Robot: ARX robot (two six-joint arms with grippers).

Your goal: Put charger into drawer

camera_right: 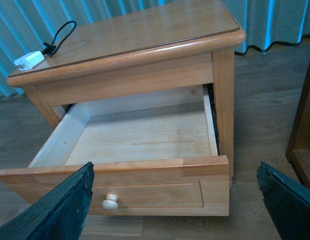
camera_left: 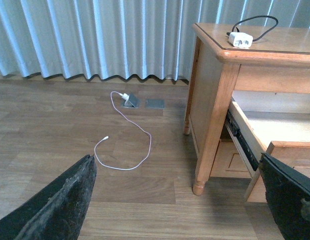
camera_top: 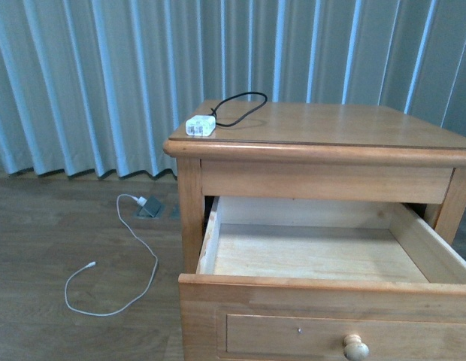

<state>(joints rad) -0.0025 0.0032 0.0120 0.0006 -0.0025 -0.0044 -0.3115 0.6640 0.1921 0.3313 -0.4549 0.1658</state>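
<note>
Charger: you'll find the small white charger (camera_top: pixel 201 125) left of centre in the upper half of the front view. It lies flat on the near-left corner of the nightstand top (camera_top: pixel 338 124), close to the edge.
Charger cable: its thin black cable (camera_top: pixel 240 107) loops back across the top behind it. The join to the body is too small to make out, but it looks attached.
Drawer: the drawer (camera_top: pixel 308 256) fills the lower right of the front view, pulled well out. You can see its pale wood floor bare from wall to wall.
Knob: one round pale knob (camera_top: pixel 355 347) sits on the drawer front at the bottom edge of the frame.
Left gripper: your left gripper (camera_left: pixel 176 160) has its two dark fingers spread wide. Nothing is between them, and it is well apart from the charger.
Right gripper: your right gripper (camera_right: pixel 175 167) is also spread wide and holds nothing. It faces the drawer front.
Floor: a long white cable (camera_top: pixel 128 263) curls over the wood floor at the lower left of the front view. It runs from a white plug at a grey floor plate (camera_top: pixel 150 208).
Backdrop: pale blue curtains (camera_top: pixel 90 75) hang behind.
</note>
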